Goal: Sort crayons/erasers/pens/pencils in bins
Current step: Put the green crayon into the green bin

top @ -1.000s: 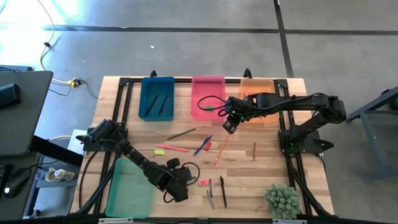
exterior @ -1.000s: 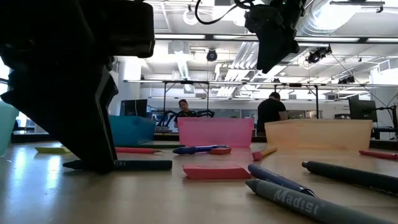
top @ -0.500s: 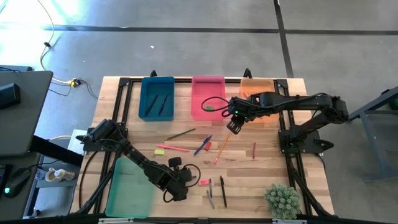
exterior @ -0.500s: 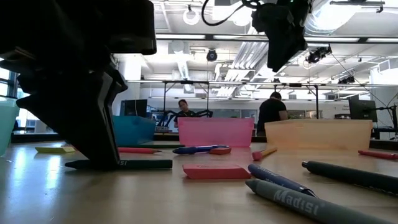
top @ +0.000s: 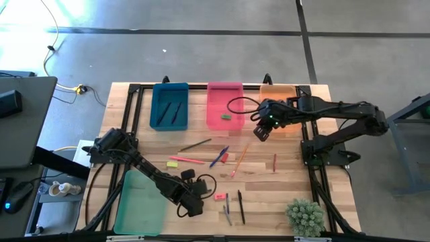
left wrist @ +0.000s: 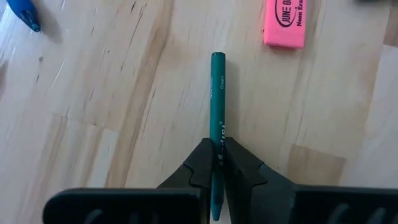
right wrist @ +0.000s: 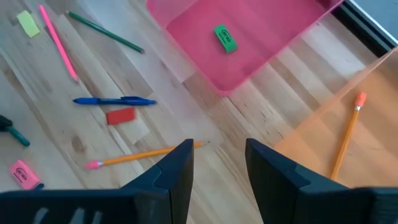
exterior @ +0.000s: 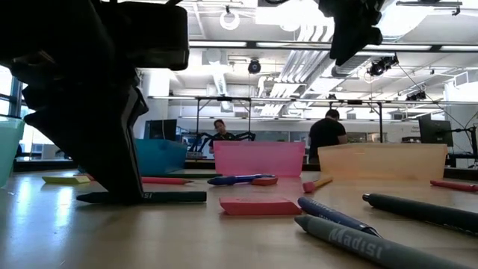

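Note:
My left gripper (top: 191, 204) is down at the table near the front, shut on a dark green crayon (left wrist: 217, 106), which also shows lying flat in the low view (exterior: 160, 197). My right gripper (top: 261, 132) is open and empty, up in the air between the pink bin (top: 224, 101) and the orange bin (top: 281, 99); its fingers (right wrist: 177, 168) show with a gap in the right wrist view. The pink bin holds a green eraser (right wrist: 224, 38), and the orange bin holds a pencil (right wrist: 347, 134). The blue bin (top: 169, 105) holds two dark pens. The light green bin (top: 140, 202) is at the near left. My left gripper pinches the dark green crayon between its two fingertips (left wrist: 202, 163), near the middle of the stick (left wrist: 217, 144). The fingers come from above. The rest of the crayon runs out on both sides of them and lies flat on the table.
Loose on the table: a pink eraser (left wrist: 285, 22), a yellow eraser (top: 173, 163), a blue pen (top: 219, 156), a red block (right wrist: 120, 116), pink (top: 187, 160), olive (top: 195, 144) and orange (top: 240, 160) pencils, a red crayon (top: 274, 162), dark pens (top: 234, 207). A small plant (top: 306, 216) stands near right.
My right gripper has gone toward the table's right edge, from in front of the pink bin toward the orange bin, and has risen a little, staying open and empty.

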`<state>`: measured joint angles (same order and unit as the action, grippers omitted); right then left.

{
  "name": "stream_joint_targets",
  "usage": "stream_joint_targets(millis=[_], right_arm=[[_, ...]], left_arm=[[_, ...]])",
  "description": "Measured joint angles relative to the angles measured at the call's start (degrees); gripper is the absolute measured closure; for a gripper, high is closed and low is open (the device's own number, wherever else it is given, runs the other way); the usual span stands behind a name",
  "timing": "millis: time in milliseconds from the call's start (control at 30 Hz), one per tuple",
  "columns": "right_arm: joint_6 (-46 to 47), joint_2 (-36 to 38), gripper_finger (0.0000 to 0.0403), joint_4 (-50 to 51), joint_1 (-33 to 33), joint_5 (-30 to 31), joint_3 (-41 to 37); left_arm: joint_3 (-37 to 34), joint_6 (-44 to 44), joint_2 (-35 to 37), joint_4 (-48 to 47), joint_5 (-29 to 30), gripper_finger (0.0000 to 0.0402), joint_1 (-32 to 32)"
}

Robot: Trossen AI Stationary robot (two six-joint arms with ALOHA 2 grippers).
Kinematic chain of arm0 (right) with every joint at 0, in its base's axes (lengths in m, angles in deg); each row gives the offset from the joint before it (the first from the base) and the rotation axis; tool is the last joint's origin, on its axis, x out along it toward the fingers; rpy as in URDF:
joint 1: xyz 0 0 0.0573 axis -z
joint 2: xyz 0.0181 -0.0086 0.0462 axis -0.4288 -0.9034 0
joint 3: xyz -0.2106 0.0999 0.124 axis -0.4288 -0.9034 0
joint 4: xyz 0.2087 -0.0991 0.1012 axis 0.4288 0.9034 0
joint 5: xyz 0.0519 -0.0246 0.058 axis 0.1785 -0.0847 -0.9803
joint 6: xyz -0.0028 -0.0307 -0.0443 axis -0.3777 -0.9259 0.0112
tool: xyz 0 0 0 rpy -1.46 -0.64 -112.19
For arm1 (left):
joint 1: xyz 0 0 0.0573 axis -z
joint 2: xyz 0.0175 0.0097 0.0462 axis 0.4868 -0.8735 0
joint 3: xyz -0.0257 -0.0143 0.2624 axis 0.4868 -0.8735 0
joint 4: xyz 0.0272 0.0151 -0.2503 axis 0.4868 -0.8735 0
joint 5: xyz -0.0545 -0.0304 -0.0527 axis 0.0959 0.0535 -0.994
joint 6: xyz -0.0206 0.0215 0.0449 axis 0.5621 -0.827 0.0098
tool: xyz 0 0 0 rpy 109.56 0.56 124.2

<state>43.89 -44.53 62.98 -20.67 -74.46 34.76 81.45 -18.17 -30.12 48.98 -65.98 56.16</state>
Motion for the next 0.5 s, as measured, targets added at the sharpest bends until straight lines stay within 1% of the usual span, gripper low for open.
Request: stream_joint_targets(millis=[367, 500], right_arm=[[-0.44, -0.09, 0.0265, 0.51, -0.01, 1.12, 0.00], [-0.46, -0.11, 0.0265, 0.55, -0.01, 1.12, 0.00]], left_arm=[[-0.23, 2.96, 4.38, -3.60, 1.30, 0.0395, 0.04], [-0.17, 3.79, 7.36, -5.87, 1.95, 0.0395, 0.26]])
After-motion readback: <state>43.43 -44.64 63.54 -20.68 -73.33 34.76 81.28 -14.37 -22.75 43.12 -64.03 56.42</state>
